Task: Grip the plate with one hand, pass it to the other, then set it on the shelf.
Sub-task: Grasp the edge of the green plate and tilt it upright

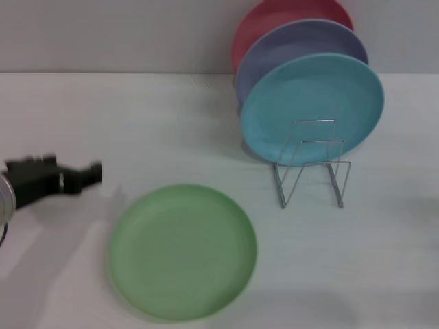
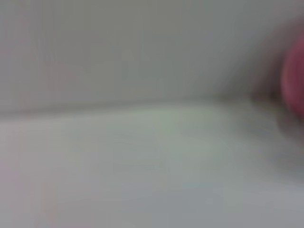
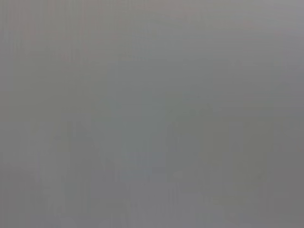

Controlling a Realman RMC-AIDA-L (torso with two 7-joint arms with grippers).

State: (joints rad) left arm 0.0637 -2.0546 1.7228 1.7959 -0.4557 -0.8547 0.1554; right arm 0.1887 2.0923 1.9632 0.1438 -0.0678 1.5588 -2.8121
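The pale-green plate lies flat on the white table, near the front and left of centre. My left gripper comes in from the left edge of the head view. It is a little to the left of and beyond the plate's rim, apart from it and holding nothing. The wire shelf stands to the right of the plate, its front loops bare. My right gripper is out of view, and the right wrist view shows only plain grey.
A turquoise-blue plate, a lavender plate and a red plate stand upright in a row at the shelf's back, against the wall. The left wrist view shows the table, the wall and a red blur.
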